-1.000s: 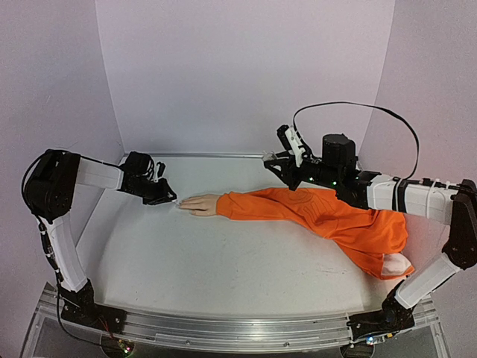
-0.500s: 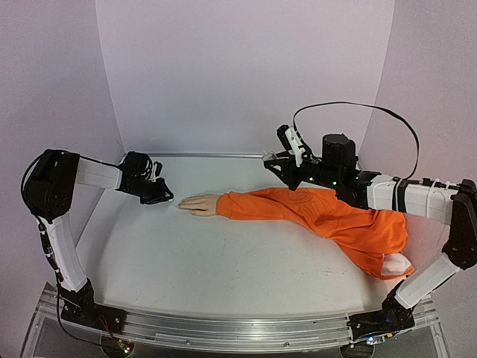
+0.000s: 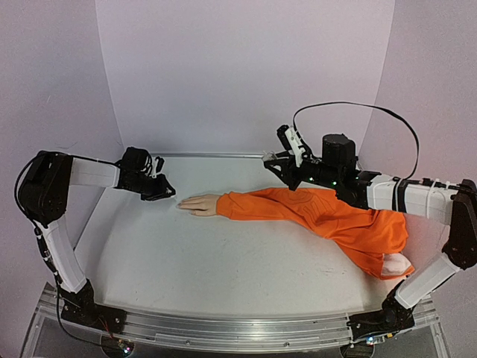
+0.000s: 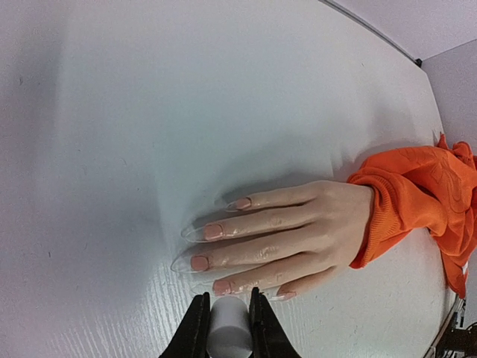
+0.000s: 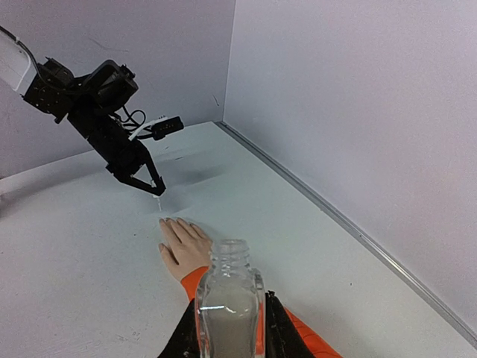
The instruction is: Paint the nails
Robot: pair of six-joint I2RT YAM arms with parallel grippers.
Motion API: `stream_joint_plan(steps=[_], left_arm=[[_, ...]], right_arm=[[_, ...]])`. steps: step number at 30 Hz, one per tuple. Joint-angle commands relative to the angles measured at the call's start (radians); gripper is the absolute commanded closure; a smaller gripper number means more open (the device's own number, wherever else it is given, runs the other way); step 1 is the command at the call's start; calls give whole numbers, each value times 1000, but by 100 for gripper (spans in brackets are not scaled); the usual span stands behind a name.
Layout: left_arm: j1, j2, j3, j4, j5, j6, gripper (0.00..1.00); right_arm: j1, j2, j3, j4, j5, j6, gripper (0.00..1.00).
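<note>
Nails (image 4: 214, 231) just beyond left jaws (gripping cap (image 4: 227, 332)).

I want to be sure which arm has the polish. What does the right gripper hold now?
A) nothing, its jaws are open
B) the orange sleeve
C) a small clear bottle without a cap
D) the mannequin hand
C: in the right wrist view the right gripper is shut on the small clear bottle, which stands upright between its fingers with its neck uncapped.
</note>
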Motion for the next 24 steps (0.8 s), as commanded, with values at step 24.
stream_joint_plan(steps=[24], left_arm=[[-5,53,46,25,12,9,100]], right_arm=[[-5,-6,25,72,-18,12,100]])
